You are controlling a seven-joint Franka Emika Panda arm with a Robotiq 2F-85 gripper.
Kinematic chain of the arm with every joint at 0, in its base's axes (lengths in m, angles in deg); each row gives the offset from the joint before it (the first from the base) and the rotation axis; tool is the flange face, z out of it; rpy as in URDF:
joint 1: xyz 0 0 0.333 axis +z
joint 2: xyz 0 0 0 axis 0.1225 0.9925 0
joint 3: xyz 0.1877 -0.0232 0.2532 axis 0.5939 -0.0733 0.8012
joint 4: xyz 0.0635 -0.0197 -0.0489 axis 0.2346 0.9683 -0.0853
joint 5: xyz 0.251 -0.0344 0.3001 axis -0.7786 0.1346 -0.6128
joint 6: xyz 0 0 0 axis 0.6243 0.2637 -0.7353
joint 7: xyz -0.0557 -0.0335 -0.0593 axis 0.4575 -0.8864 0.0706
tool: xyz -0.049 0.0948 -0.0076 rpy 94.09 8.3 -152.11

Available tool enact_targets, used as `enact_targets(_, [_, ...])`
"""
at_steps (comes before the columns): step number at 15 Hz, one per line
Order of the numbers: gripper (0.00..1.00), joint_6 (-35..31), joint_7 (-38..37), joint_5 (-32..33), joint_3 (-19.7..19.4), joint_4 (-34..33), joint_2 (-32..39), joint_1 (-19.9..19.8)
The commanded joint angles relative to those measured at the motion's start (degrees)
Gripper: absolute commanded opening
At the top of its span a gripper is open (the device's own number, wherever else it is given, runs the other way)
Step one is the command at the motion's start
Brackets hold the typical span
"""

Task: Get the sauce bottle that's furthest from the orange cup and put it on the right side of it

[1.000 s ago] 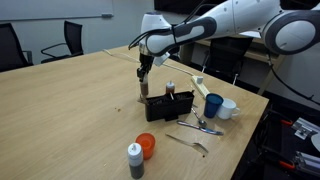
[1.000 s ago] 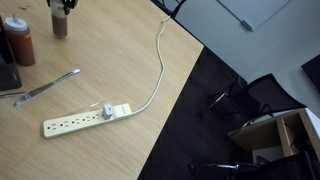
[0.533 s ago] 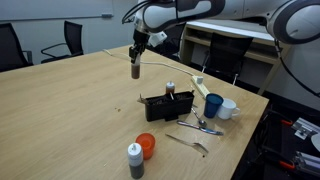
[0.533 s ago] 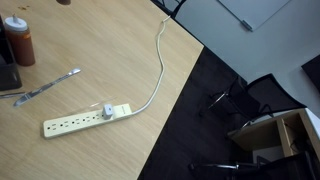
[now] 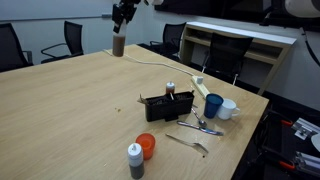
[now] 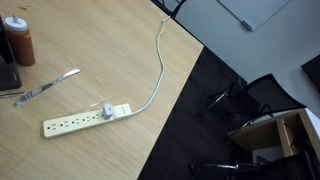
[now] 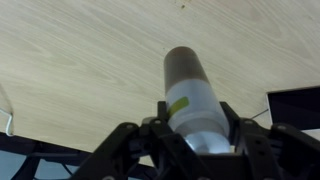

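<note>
Orange cup [image 5: 146, 145] sits well apart from your gripper [image 5: 119, 30], which is clamped on the bottle [image 5: 118, 47], held above the table [image 5: 60, 100]

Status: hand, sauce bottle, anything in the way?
Hand shut on sauce bottle, held high above table. Orange cup near table edge. Grey bottle close beside it.

- arm cropped by the top edge in an exterior view; gripper [image 5: 119, 28] barely inside
- sauce bottle [image 5: 118, 45] small, blurred; cap colour unreadable
- wrist view: its cap end down among fingers [image 7: 245, 150]
- black box [image 6: 5, 76] cut by the left edge
</note>
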Motion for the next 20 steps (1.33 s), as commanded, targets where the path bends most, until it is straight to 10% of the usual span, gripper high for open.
enact_targets(1, [0.27,3.3,3.3,-0.2,2.1,9.7,-9.2,0.5])
enact_targets(13, [0.27,9.1,16.7,-15.5,11.2,44.1,-30.1,-4.7])
enact_targets(20, [0.27,1.1,24.9,-27.3,8.7,69.1,-34.7,-6.3])
